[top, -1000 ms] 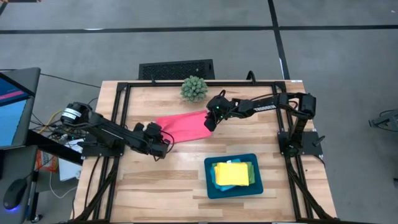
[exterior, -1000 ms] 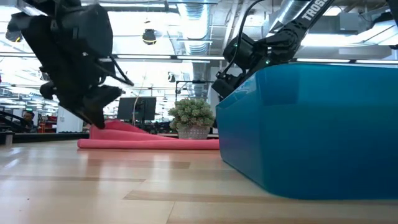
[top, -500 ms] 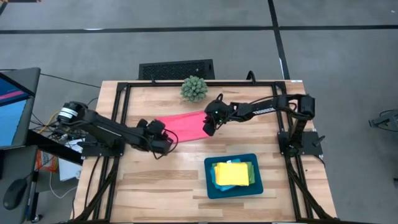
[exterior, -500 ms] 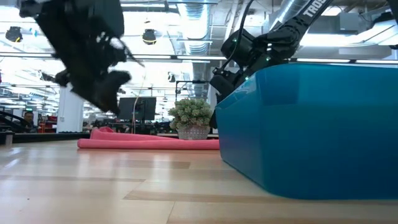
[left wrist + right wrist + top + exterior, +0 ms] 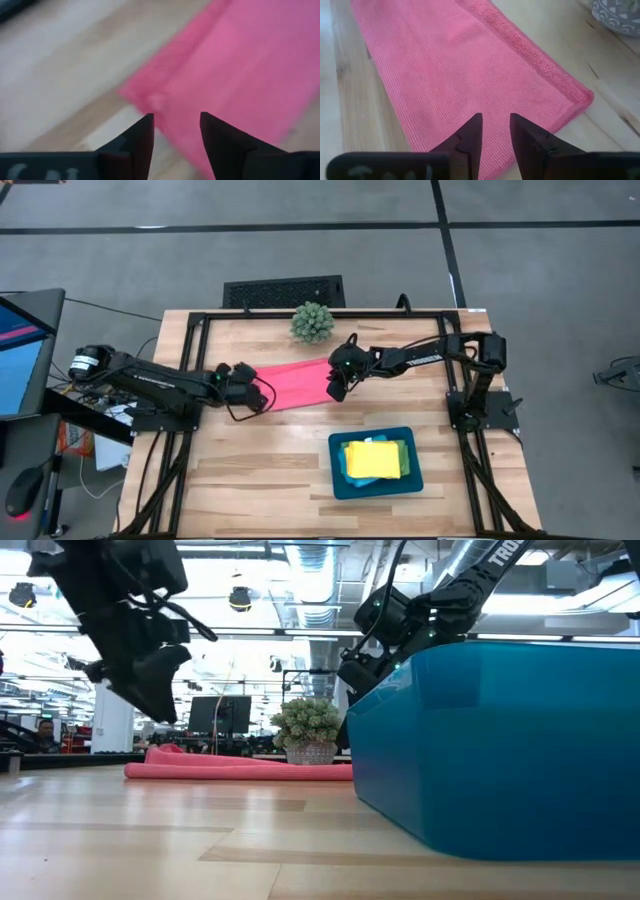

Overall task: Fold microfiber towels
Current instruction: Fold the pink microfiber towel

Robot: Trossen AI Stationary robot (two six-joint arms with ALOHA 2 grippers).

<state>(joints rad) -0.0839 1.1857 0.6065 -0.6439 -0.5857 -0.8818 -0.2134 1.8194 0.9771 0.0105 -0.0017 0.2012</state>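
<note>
a light wooden table [image 5: 250, 470] carries a hot pink towel [image 5: 295, 383] lying flat near its middle, a spiky green ball plant [image 5: 312, 323] at the far edge, and a dark teal tray [image 5: 338, 478] near the front.

spiky green plant [image 5: 312, 323]: table's far edge | teal tray [image 5: 336, 470]: near right | monitor [image 5: 22, 350]: off-table left

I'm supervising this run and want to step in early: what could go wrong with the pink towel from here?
1. The left pincer is open at the edge of the pink towel with nothing between its fingers; it may pinch only fringe or miss.
2. The right pincer hovers open over the other end; uneven grips could skew the fold.
3. The plant stands close behind, so a lift might brush it.
</note>
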